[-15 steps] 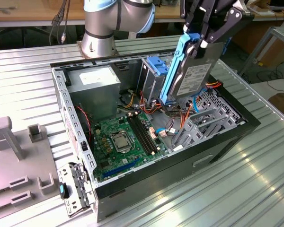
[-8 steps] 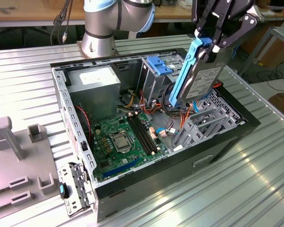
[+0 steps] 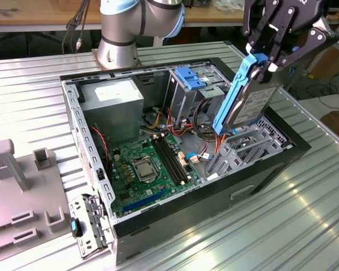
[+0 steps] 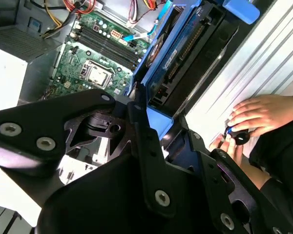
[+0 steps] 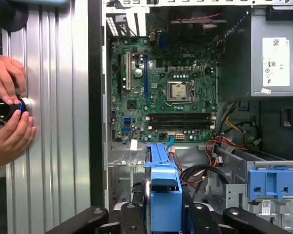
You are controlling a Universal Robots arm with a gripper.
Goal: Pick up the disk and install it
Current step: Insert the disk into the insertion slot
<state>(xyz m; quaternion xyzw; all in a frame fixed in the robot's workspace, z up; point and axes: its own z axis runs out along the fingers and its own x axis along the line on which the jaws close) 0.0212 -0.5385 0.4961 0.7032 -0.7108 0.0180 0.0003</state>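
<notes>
Hanging in the partly open gripper (image 3: 268,61), the disk (image 3: 244,100) is held with its long axis toward 7 o'clock in the exterior view, above the drive bay (image 3: 250,148).

Case (image 3: 158,221) top: open.
Over motherboard (image 3: 138,169): free room.
Beside cage (image 3: 254,148): crowded by cables (image 3: 200,121).
Above cage: taken by gripper (image 3: 265,62) clamping disk (image 3: 246,107).
Table (image 3: 34,84): hands (image 5: 12,136) just beside case.

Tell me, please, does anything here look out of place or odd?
Yes. The disk hangs steeply tilted in the pincer over the open computer case, not seated in a bay. Also, a person's hands hold a small black knob on the table beside the case.
</notes>
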